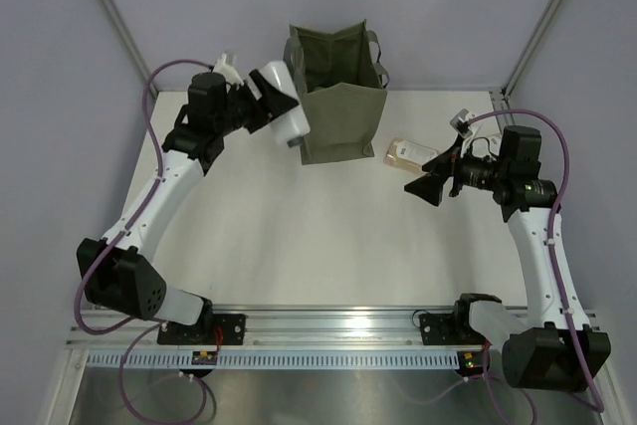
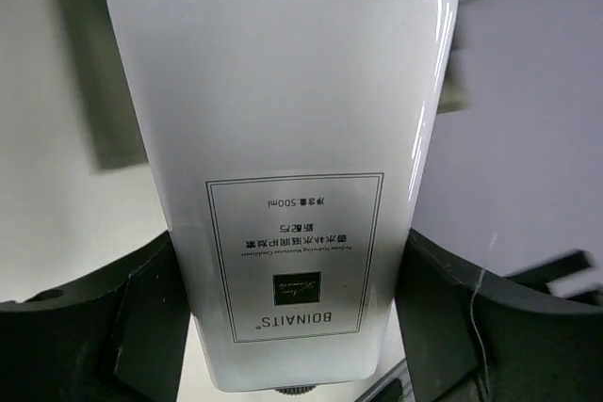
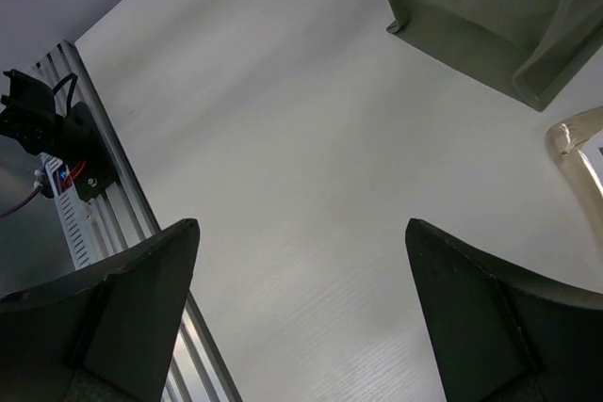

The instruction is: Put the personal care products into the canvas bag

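The olive-green canvas bag (image 1: pixel 338 97) stands upright and open at the back middle of the table. My left gripper (image 1: pixel 271 99) is shut on the white bottle (image 1: pixel 287 106) and holds it in the air at the bag's upper left edge. In the left wrist view the bottle (image 2: pixel 283 138), with a BOINAITS label, fills the frame between the fingers (image 2: pixel 141 317), and the bag (image 2: pixel 94 91) shows behind it. A beige pouch (image 1: pixel 410 154) lies flat right of the bag. My right gripper (image 1: pixel 428 186) is open and empty just in front of the pouch (image 3: pixel 579 152). Another product is partly in view behind my right gripper.
The bag's lower corner (image 3: pixel 490 16) shows at the top of the right wrist view. The aluminium rail (image 1: pixel 328 330) with both arm bases runs along the near edge. Grey enclosure walls stand to the left, the right and the back.
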`<state>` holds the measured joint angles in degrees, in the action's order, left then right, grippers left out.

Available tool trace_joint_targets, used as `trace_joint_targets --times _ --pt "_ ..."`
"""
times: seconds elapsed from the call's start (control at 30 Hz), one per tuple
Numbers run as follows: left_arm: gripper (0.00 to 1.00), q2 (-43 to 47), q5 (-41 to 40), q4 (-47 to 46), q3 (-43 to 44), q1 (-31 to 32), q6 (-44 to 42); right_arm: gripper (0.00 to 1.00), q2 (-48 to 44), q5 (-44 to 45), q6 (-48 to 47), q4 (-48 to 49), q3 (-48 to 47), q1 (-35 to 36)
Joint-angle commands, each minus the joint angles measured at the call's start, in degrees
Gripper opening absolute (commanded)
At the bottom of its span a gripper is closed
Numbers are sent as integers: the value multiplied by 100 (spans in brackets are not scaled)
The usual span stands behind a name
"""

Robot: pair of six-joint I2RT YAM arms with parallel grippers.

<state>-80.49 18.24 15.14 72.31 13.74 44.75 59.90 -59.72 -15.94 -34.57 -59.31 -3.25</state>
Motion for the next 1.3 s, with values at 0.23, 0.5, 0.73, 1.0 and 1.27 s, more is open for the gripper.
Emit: trace_joint_targets --times 0.23,0.5,0.73,1.0,1.27 --pt "0 -2715 -390 -1444 4824 955 306 100 -250 -154 425 521 165 -343" --pt "0 -4273 -1620 -1822 6207 1236 -36 100 -575 -180 575 820 525 -537" --pt "11 -3931 -1473 -1690 5182 1272 -484 99 -717 -101 575 891 728 -589" --pt "80 -3246 -1086 -1338 4538 1263 -854 100 222 1270 113 57 -44 -589" --pt "99 -2525 -831 -1057 4362 1254 -1600 100 2287 1857 -3422 -1772 -1783 -546"
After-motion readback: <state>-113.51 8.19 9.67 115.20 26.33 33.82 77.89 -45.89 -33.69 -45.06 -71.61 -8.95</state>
